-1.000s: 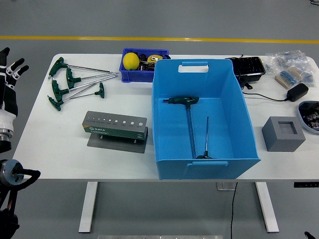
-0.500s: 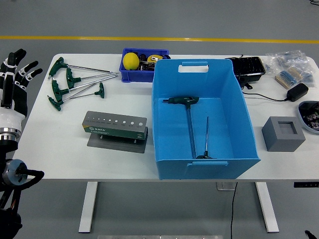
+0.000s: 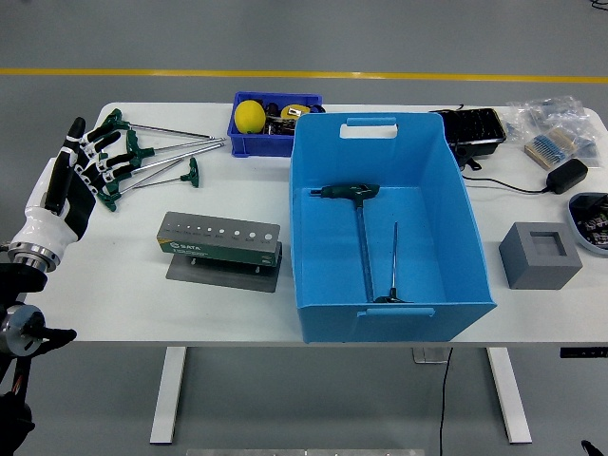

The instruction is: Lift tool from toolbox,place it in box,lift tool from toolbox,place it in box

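Several green-handled T-handle hex keys lie loose at the table's far left. My left hand is open with fingers spread, over the left edge of that group and covering part of it. A grey-green tool holder with a row of holes stands in front of them. The big blue box in the middle holds two T-handle keys. The right hand is out of view.
A small blue bin with a yellow ball and odds stands behind the box. A black tray, a power adapter, plastic bags and a grey foam block lie at the right.
My left hand has moved right and forward from beside the table's left edge to over the loose hex keys. Nothing else has moved.
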Robot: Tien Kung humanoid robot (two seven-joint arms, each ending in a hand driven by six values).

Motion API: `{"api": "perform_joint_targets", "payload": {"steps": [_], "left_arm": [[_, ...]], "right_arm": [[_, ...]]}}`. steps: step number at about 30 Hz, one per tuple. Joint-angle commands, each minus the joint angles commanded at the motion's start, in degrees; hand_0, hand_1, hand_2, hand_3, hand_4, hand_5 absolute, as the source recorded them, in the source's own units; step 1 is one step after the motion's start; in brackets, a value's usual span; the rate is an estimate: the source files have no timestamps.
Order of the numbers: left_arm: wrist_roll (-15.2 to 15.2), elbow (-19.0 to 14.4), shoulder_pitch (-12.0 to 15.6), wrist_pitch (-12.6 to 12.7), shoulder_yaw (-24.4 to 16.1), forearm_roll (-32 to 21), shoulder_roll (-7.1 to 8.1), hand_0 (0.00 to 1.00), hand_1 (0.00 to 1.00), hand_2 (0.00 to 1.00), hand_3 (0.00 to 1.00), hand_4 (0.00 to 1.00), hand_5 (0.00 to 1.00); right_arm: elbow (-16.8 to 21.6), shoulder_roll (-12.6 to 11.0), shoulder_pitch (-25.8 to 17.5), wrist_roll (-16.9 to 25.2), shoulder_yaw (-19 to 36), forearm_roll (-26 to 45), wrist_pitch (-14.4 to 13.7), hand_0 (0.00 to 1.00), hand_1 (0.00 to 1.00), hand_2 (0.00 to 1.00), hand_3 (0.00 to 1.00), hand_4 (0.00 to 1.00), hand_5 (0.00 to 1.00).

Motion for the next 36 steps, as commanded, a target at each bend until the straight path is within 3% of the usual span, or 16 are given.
{"api": "perform_joint_targets", "payload": {"steps": [36], "left_arm": [[0.18,0.75,0.45,-0.01,1.13,1.13,0.11,0.715,0.713,0.869,0.815,0.910,0.956]], "right_arm": [[0.01,0.05,-0.16,-0.23,0.33,-0.50,-0.05,0.679,0.650,0.710,0.554,0.785,0.718]]}}
